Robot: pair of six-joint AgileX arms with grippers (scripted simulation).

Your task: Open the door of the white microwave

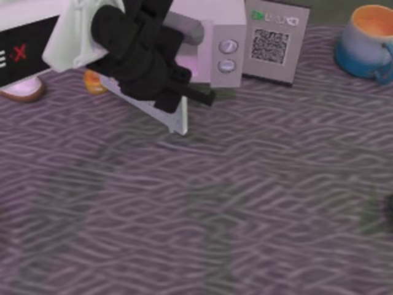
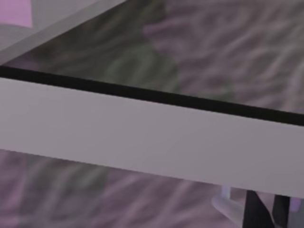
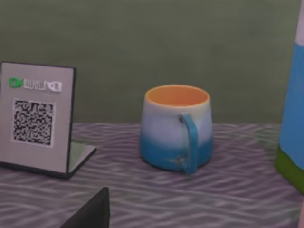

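microwave: small boxy white microwave [image 1: 228, 37] with smooth plastic walls, two round silver knobs and a pale pink interior, at about 12 o'clock on the table, a little left of centre.
door: flat white rectangular door [image 1: 175, 114] with a dark-edged rim, swung well out from the box toward 7 o'clock; the left wrist view shows its smooth white edge [image 2: 152, 133] and greyish window close up.
table: purple woven-look table cover [image 1: 245, 203] with a wavy pattern.
left pincer: black left gripper [image 1: 199, 94] sits over the open door's free end, its fingers pointing toward 4 o'clock; i cannot tell how far they are spread or whether they touch the door.
right arm: only a dark edge of the right gripper [image 1: 388, 210] shows at 3 o'clock.
others: grey qr-code placard [image 1: 275, 42] just beside the microwave at 1 o'clock; glazed ceramic mug, blue and white with orange inside [image 1: 367, 42], at 2 o'clock.
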